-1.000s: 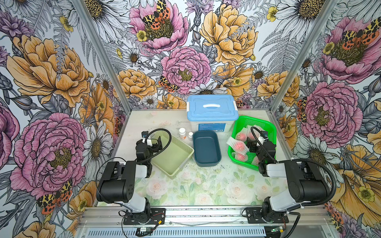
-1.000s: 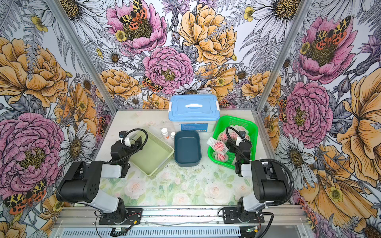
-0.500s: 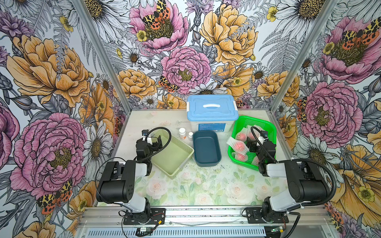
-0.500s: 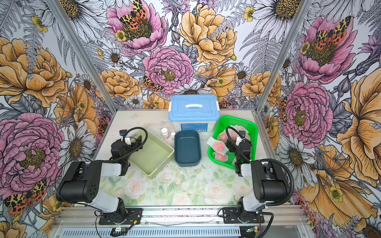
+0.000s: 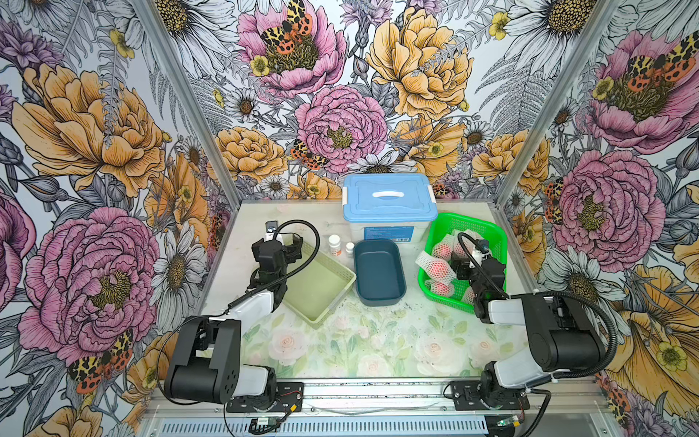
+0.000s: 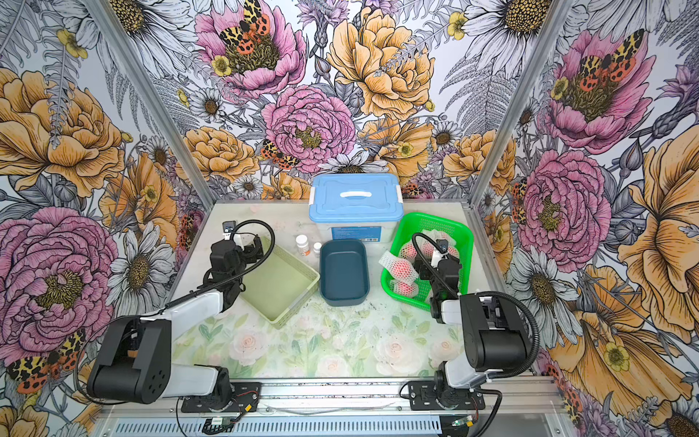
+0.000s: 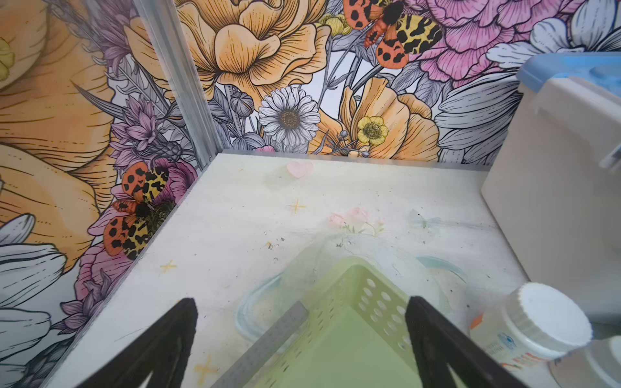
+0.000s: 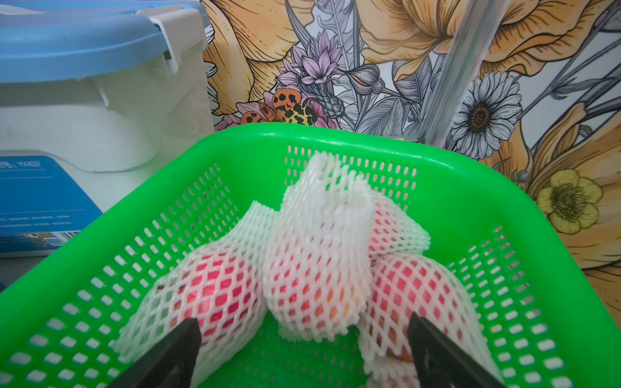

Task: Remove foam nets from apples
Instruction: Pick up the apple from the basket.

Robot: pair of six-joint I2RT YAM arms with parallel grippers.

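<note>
Several apples in white foam nets lie in the green basket (image 5: 472,219) at the right in both top views. One netted apple (image 5: 435,266) leans over the basket's left rim. In the right wrist view, three netted apples (image 8: 215,289) (image 8: 312,268) (image 8: 410,289) show red through the mesh. My right gripper (image 5: 462,265) (image 8: 302,320) is open and held above the basket, its fingers not yet down around any apple and holding nothing. My left gripper (image 5: 293,246) (image 7: 299,300) is open and empty over the far corner of the light green tray (image 5: 333,265).
A dark blue tub (image 5: 378,272) sits between the tray and the basket. A blue-lidded storage box (image 5: 389,198) stands behind it. Two white pill bottles (image 5: 334,244) (image 5: 350,248) stand by the tray's far edge. Flowered walls enclose three sides.
</note>
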